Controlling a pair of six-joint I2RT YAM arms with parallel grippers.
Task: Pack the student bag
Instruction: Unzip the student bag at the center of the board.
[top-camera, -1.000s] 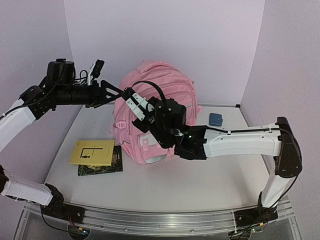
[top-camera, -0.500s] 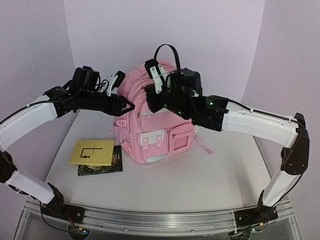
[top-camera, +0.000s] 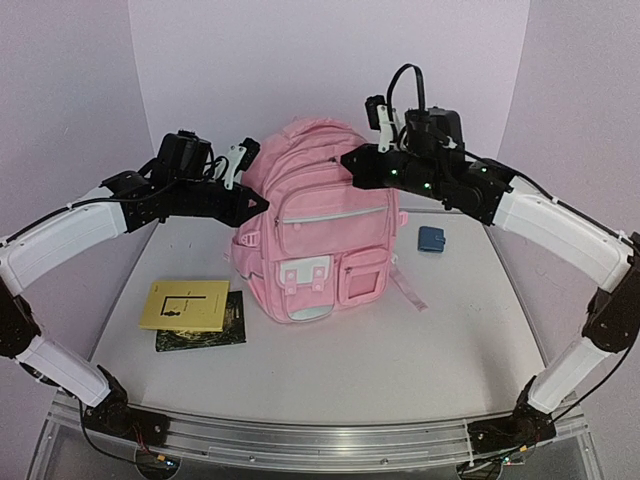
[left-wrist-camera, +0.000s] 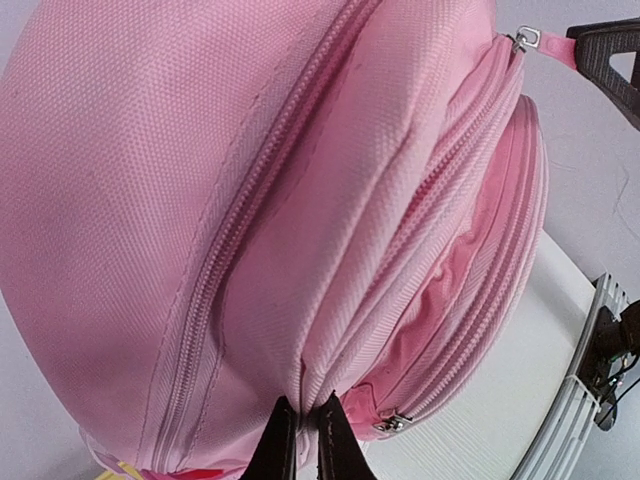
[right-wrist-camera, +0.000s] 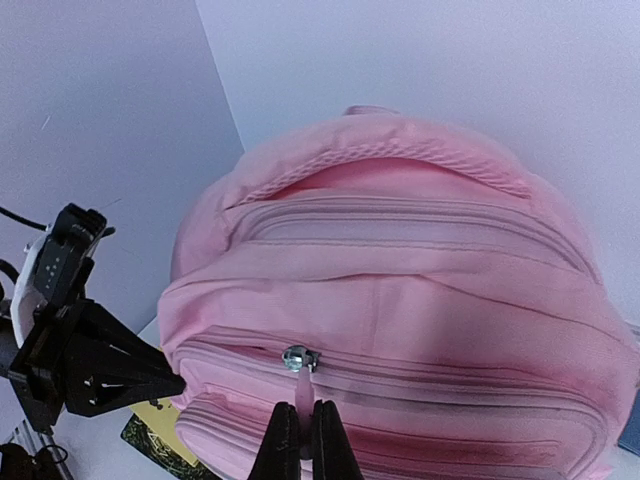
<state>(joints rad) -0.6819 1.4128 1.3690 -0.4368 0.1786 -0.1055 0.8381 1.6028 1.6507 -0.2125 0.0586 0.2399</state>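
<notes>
The student bag (top-camera: 320, 230), a large light-pink backpack, stands upright at the back middle of the table with its front pockets facing me. My left gripper (top-camera: 262, 202) is at its left side, shut on a fold of the bag's fabric (left-wrist-camera: 303, 410) beside a zip seam. At the bag's upper right, my right gripper (top-camera: 347, 158) is shut on the pink pull tab (right-wrist-camera: 303, 392) just below the metal zip slider (right-wrist-camera: 297, 358). From the right wrist view the bag (right-wrist-camera: 400, 280) fills the frame and the left gripper (right-wrist-camera: 178, 381) touches its left edge.
A yellow booklet (top-camera: 185, 303) lies on a dark book (top-camera: 205, 328) at the front left of the bag. A small blue item (top-camera: 432, 238) sits to the bag's right. Purple walls close in the back and sides; a metal rail (top-camera: 320, 440) runs along the near edge.
The bag stayed standing upright. My right gripper rose and swung right across the bag's top. My left gripper came in and shut on the bag's side.
</notes>
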